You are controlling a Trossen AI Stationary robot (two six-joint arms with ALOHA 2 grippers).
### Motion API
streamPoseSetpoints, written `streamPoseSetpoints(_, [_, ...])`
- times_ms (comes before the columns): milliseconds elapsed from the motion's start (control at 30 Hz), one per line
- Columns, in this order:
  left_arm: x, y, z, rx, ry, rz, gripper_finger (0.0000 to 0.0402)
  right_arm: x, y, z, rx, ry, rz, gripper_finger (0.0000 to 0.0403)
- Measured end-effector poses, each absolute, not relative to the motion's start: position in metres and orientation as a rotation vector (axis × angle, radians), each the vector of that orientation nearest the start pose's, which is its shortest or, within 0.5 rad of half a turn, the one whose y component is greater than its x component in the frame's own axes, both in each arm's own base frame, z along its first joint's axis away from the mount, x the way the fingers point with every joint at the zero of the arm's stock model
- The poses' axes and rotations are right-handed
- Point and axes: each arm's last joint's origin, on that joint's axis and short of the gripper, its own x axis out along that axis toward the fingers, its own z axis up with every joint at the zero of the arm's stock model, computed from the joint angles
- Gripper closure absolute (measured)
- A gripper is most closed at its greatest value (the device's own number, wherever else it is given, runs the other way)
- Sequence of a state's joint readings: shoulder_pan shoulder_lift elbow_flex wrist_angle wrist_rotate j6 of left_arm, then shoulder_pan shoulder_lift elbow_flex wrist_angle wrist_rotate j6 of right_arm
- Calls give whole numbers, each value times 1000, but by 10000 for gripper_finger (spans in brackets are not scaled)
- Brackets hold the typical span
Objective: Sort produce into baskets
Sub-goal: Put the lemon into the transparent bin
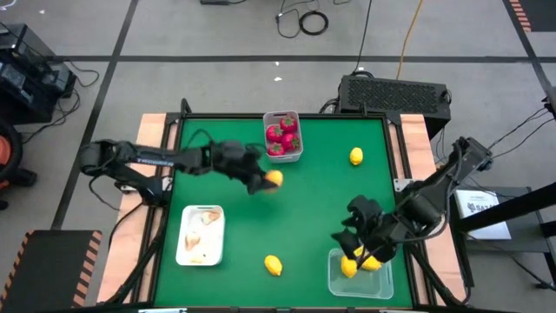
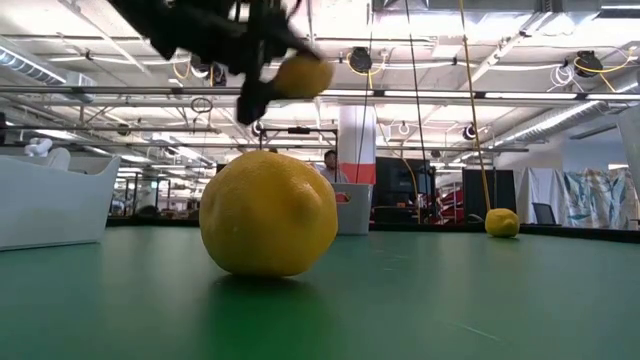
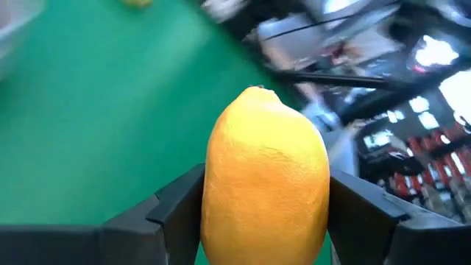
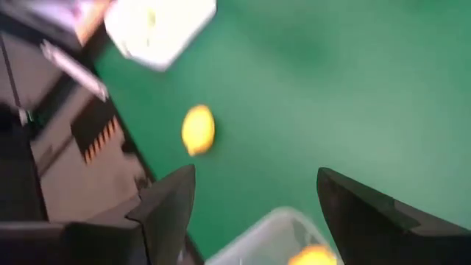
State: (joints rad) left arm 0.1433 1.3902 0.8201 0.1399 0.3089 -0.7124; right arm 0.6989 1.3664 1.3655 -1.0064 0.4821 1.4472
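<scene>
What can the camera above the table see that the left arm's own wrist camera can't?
Only the high view shows the three baskets: bin of red pieces, white tray, clear tub, and the right gripper open above that tub. Only the left wrist view shows the fingers pressing the lemon's sides. Both show the left gripper holding a lemon.

My black left claw (image 3: 265, 221) pinches an orange-yellow lemon (image 3: 266, 177) with dimpled skin. The mat (image 1: 304, 209) is plain green. Red fruits (image 1: 282, 137) with green tops fill the grey-white bin (image 1: 297, 155); the white tray (image 1: 184, 248) holds beige garlic (image 1: 203, 218).
</scene>
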Motion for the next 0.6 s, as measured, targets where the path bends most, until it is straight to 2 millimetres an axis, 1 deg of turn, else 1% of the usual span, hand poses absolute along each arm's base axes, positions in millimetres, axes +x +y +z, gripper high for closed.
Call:
streamPoseSetpoints(133, [317,-6,248,-607,359,-84,160,207,146,352,778,644,-463,129])
streamPoseSetpoints(233, [337,-29,250,-509,358,-127,160,208,137,358,767,574,-483,129])
streamPoseSetpoints(333, [362,-51,249,-439,383,-189,160,209,129,366,790,517,-481,129])
streamPoseSetpoints(400, [383,-67,251,-374,360,-240,160,208,126,373,810,465,-472,129])
streamPoseSetpoints(533, [422,-95,251,-257,327,-319,160,204,121,388,831,391,-405,129])
streamPoseSetpoints(600, [439,-106,246,-217,330,-341,160,201,120,395,859,359,-372,129])
